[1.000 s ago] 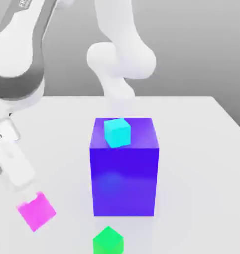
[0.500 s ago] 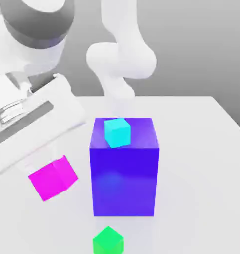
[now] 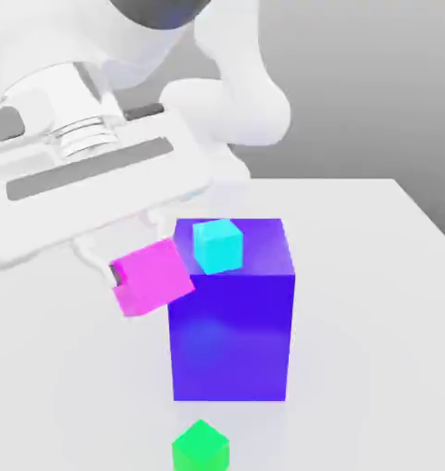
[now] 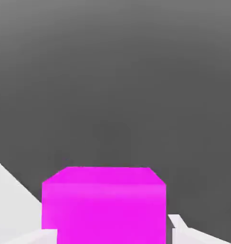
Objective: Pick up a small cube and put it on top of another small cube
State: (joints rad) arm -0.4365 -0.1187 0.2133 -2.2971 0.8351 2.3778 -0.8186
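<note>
Hanging in the air, the small glossy magenta-pink cube (image 3: 152,276) sits tilted, one corner dipping, just beside the upper edge of the large glossy blue-violet block (image 3: 231,308) on the exterior view's left. White two-finger gripper (image 3: 134,267) is clamped on it, fingers (image 4: 180,229) pressing opposite flat faces in the hand view. Cube looks rigid and light, probably slippery given the gloss, so a hold across two parallel faces near the middle seems right; an edge pinch would likely let it twist. No long axis, all sides equal; its faces are rotated off level and off the block's faces, so it likely needs squaring up before placing. Small glossy green cube (image 3: 200,448), the target, rests on the white tabletop (image 3: 373,304) in front of the block, well apart from the held cube and lower. Small glossy cyan cube (image 3: 217,246) sits on top of the block, near the magenta cube but not touching as far as I can tell. Stacking not yet done.
</note>
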